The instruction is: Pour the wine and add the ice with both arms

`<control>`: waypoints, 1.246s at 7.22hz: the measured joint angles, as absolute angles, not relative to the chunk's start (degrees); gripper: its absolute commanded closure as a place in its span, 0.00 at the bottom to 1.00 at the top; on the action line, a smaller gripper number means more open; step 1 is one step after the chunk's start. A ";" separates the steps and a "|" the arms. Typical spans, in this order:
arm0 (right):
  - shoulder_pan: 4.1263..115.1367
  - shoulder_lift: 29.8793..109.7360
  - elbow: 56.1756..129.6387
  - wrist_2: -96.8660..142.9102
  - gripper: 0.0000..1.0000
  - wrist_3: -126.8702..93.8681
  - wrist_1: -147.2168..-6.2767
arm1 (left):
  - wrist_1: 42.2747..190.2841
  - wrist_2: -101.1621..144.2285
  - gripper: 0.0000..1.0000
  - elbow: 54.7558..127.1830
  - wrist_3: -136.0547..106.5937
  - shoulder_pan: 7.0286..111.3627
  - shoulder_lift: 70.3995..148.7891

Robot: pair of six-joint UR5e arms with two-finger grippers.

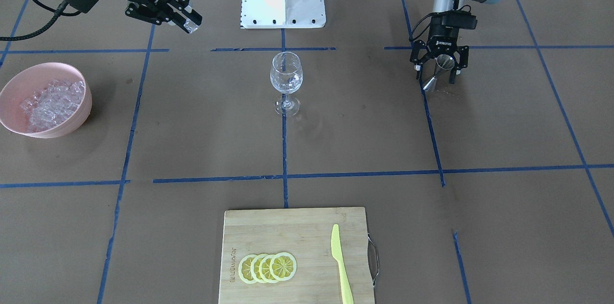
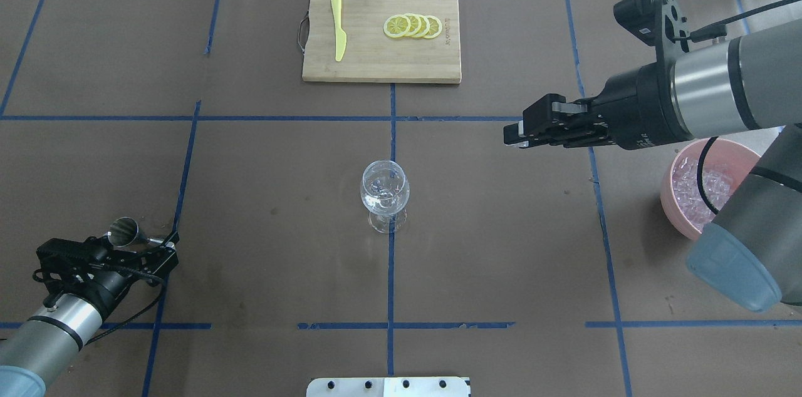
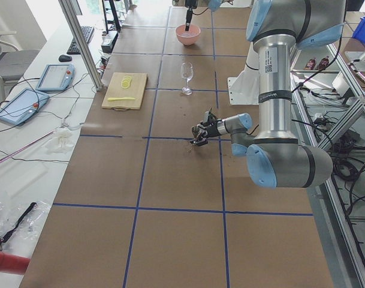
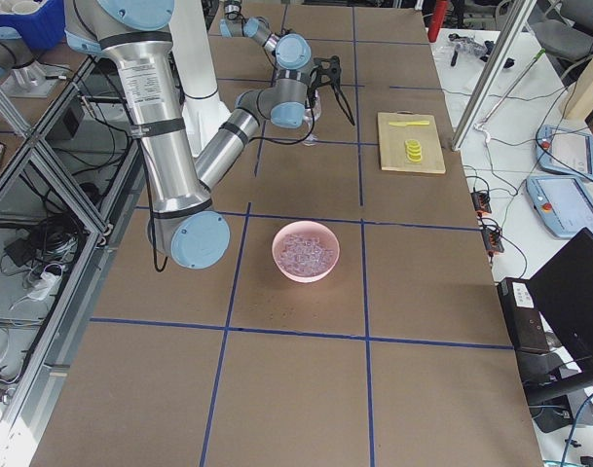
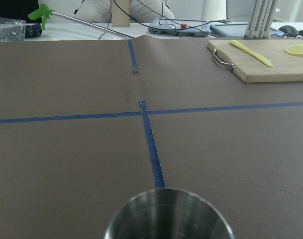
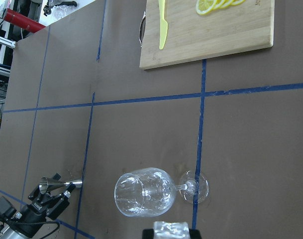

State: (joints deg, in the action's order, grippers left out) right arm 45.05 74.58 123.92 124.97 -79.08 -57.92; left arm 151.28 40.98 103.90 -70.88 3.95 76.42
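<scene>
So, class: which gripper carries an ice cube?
The right gripper, shut on a clear ice cube; the left gripper is open around a steel jigger.

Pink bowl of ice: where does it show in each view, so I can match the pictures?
Front-facing: pink bowl at the left edge, mid-height.
Overhead: bowl at the right, partly behind the right arm.
Exterior left: bowl top centre, far end.
Exterior right: bowl in the middle, near.
Left wrist: not in view.
Right wrist: not in view.
Shared landmark: the cutting board, visible in all six views.
</scene>
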 measured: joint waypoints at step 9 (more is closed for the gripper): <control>32.46 62.80 119.80 112.76 1.00 -80.40 -65.80 | 139.95 71.96 0.00 121.78 -71.19 4.31 60.60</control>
